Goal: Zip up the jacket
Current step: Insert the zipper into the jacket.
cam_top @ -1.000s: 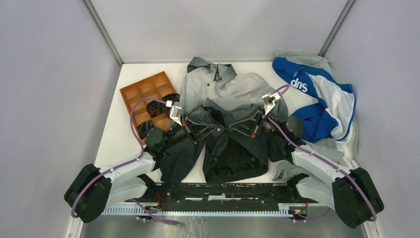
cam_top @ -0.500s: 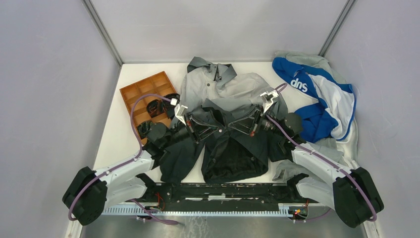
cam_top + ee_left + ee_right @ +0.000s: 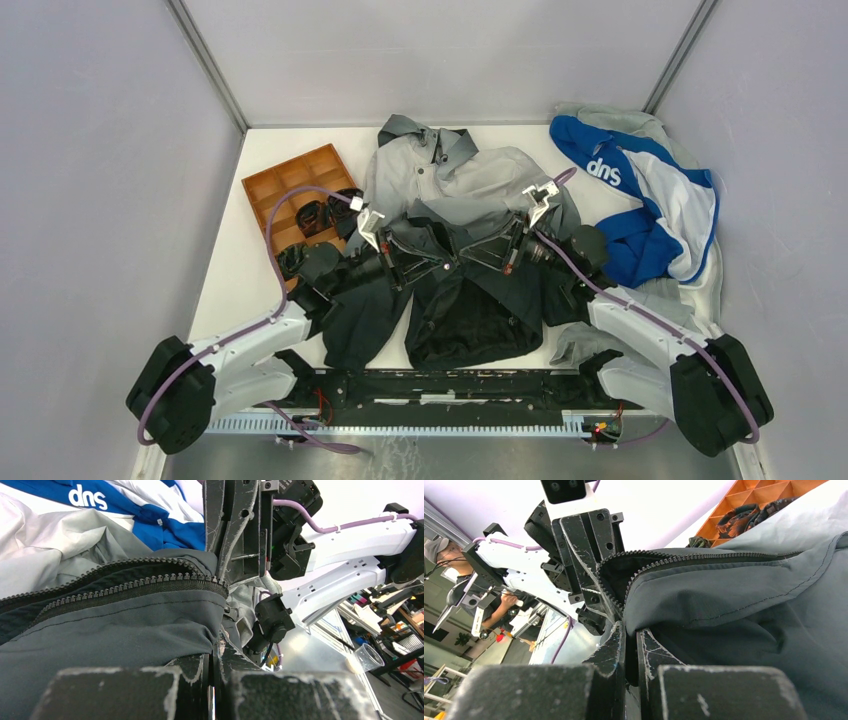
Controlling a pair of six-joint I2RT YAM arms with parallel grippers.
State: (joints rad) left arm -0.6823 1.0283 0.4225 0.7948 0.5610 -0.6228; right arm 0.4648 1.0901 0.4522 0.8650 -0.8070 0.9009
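Note:
The jacket (image 3: 452, 182) lies spread in the middle of the table, light grey at the collar and nearly black at the hem, its front open. My left gripper (image 3: 440, 262) and right gripper (image 3: 469, 257) face each other tip to tip over the open front. The left gripper (image 3: 215, 654) is shut on a fold of grey jacket (image 3: 125, 630) fabric just below the zipper teeth (image 3: 150, 582). Across from it, the right gripper (image 3: 630, 636) is shut on the other front edge of the jacket (image 3: 749, 605), beside its zipper teeth (image 3: 684, 560). The slider is hidden.
An orange compartment tray (image 3: 283, 180) holding dark items stands left of the jacket. A blue-and-white garment (image 3: 650, 195) with white lettering lies at the right, over a light grey sweatshirt (image 3: 585, 343). Grey walls close in the table on three sides.
The left arm has turned its gripper slightly, keeping its jacket edge near the middle. The right gripper has hardly moved. The two fingertips still stand close together.

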